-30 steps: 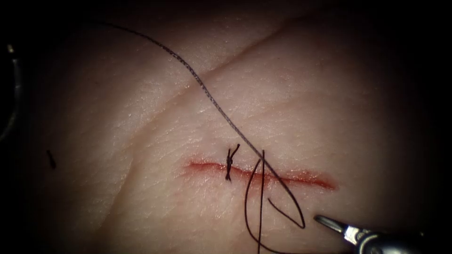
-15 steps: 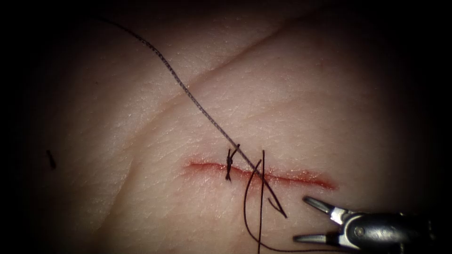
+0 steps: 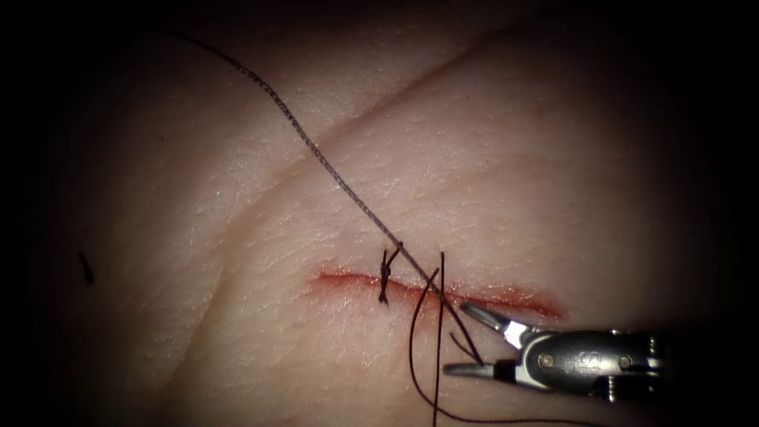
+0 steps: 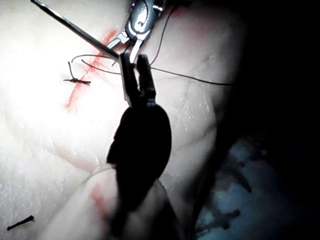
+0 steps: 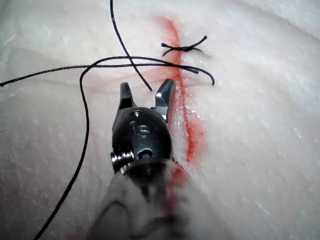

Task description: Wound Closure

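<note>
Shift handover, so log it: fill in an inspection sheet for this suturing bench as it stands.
Surface: tissue, red fluid along the cut.
Job's things: one tied stitch across the cut; thread runs up-left past it and loops below the cut.
Clutter: cut end of thread left of the cut.
Grippers: right tool, fingers open either side of a thread end, holding nothing; left tool, hold unclear.
Cables: nothing seen.
Surroundings: dark.

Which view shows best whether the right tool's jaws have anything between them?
The right wrist view: the right tool has its jaws open around the short thread end, gripping nothing. The endoscope view shows the same jaws from the side, open beside the thread. The left wrist view shows them small and distant.
</note>
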